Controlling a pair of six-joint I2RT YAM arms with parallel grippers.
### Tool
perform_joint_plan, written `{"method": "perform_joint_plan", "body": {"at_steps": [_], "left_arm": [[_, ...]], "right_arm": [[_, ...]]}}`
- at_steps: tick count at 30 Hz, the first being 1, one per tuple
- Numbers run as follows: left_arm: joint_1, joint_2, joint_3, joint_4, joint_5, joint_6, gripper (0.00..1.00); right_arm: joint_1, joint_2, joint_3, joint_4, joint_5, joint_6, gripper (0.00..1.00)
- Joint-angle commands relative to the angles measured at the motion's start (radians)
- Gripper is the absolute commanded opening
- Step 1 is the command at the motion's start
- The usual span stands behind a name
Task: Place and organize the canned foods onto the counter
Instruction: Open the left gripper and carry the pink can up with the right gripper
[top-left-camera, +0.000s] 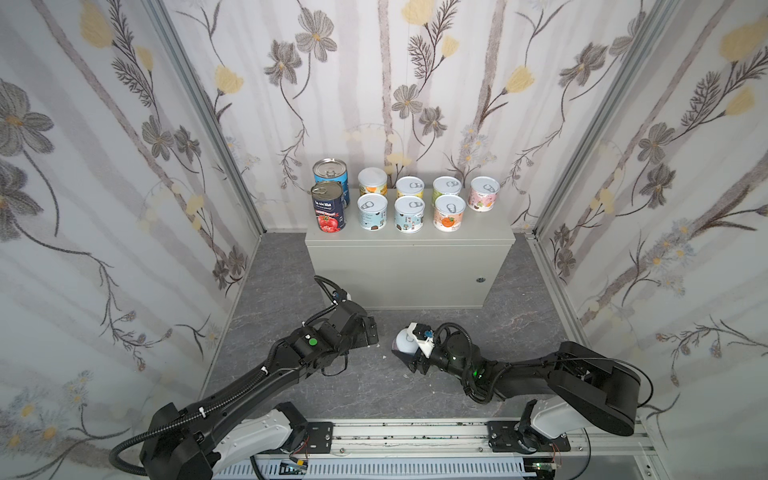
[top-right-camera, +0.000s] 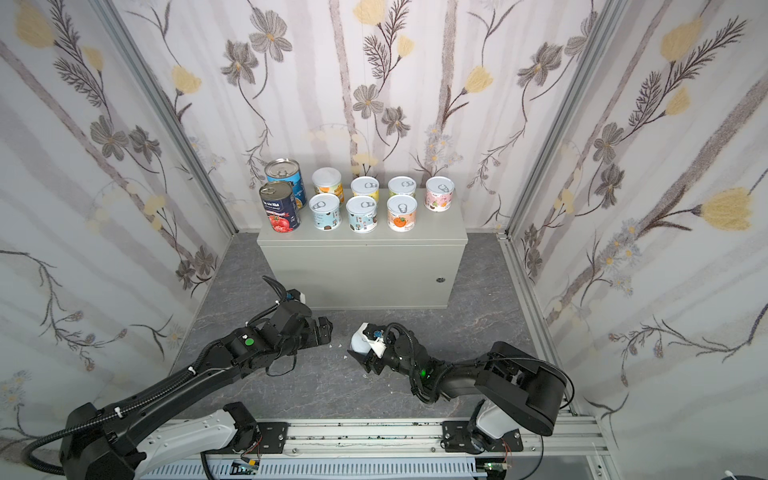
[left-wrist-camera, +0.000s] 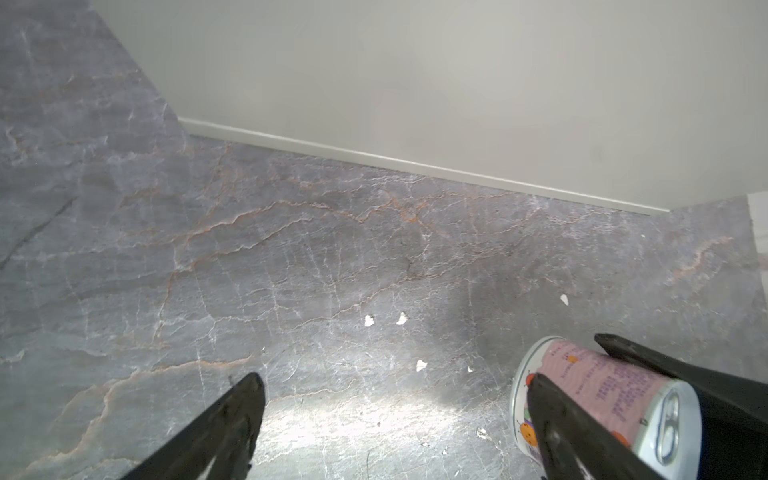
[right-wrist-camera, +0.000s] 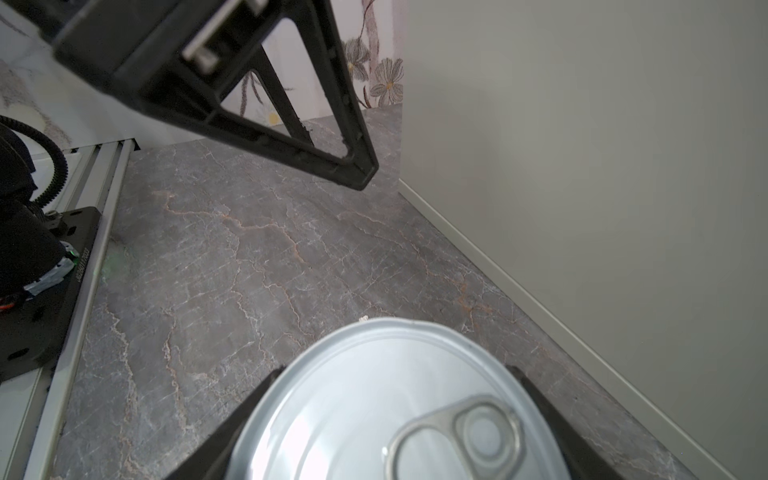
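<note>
Clamping a sealed can (left-wrist-camera: 598, 384), right gripper (left-wrist-camera: 567, 357) seemingly holds it upright.

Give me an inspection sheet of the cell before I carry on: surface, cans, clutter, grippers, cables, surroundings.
Surface: light-grey rectangular metal counter, front right spot on its top free; dark marbled floor below.
Job's things: nine cylindrical cans upright on the counter in two rows, with the navy tomato-label can and the blue-label can at the left end; the tenth, a pink-label pale-lidded can, is off the counter.
Clutter: small white flecks on the floor.
Grippers: left gripper open, empty; right gripper shut on the pink-label can, about upright, low above the floor.
Cables: black corrugated conduit along the left arm; no snag seen.
Surroundings: floral wallpaper walls; aluminium rail at the arm bases.
</note>
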Motion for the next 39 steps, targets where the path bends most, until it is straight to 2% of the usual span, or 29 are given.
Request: {"method": "perform_joint_plan", "body": {"at_steps": [1,5,12,17,28,32,36,39], "left_arm": [[-0.002,-0.027,0.001,0.111,0.029,0.122,1.0],[0.0,-0.025,0.029,0.184,0.047,0.252,1.0],[-0.002,0.05,0.101,0.377,0.157,0.421,1.0],[-0.003,0.116,0.191,0.408,0.228,0.504,1.0],[-0.004,0.133,0.174,0.607,0.425,0.51,1.0],[-0.009,0.161,0.181,0.662,0.483,0.505,1.0],[-0.02,0.197,0.199,0.708,0.531,0.502,1.0],[-0.035,0.221,0.214,0.729,0.537,0.498,1.0]], "right_arm": [[-0.016,-0.08,0.008,-0.011,-0.002,-0.005,0.41],[-0.039,-0.171,0.019,-0.107,-0.007,-0.006,0.41],[-0.08,-0.31,0.102,-0.366,-0.018,0.039,0.43],[-0.083,-0.397,0.124,-0.452,0.054,0.068,0.43],[-0.128,-0.61,0.172,-0.649,0.214,0.076,0.43],[-0.15,-0.665,0.182,-0.677,0.226,0.092,0.42],[-0.217,-0.688,0.226,-0.773,0.229,0.12,0.42],[-0.249,-0.705,0.255,-0.818,0.228,0.124,0.42]]}}
